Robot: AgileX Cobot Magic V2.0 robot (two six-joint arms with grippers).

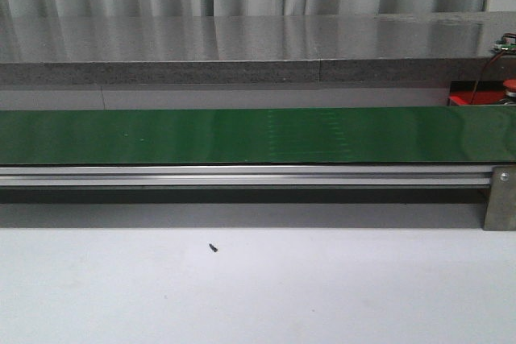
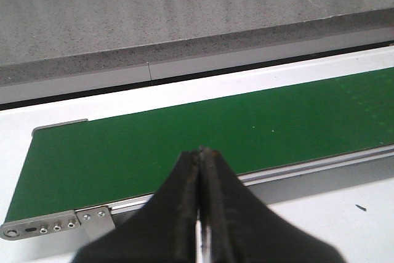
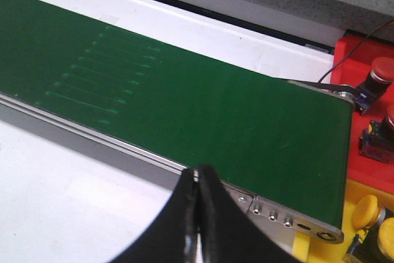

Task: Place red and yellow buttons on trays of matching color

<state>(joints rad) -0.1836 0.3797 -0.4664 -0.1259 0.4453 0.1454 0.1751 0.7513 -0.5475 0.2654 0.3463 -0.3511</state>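
Note:
In the right wrist view a red tray [image 3: 369, 173] lies past the belt's end with two red-capped buttons on it, one farther [image 3: 380, 72] and one nearer [image 3: 386, 129]. A yellow tray [image 3: 357, 246] adjoins it, holding two yellow-capped buttons [image 3: 363, 210] [image 3: 388, 233]. The red tray [image 1: 476, 98] and a red button [image 1: 508, 84] peek out at the far right of the front view. My right gripper [image 3: 197, 169] is shut and empty over the belt's near rail. My left gripper [image 2: 201, 150] is shut and empty over the belt's other end. Neither gripper shows in the front view.
A long dark green conveyor belt [image 1: 242, 134] with an aluminium rail [image 1: 242, 175] crosses the table. A grey speckled ledge [image 1: 242, 70] runs behind it. A thin dark wire [image 3: 357, 44] arcs over the red tray. A small dark speck [image 1: 213, 247] lies on the white table.

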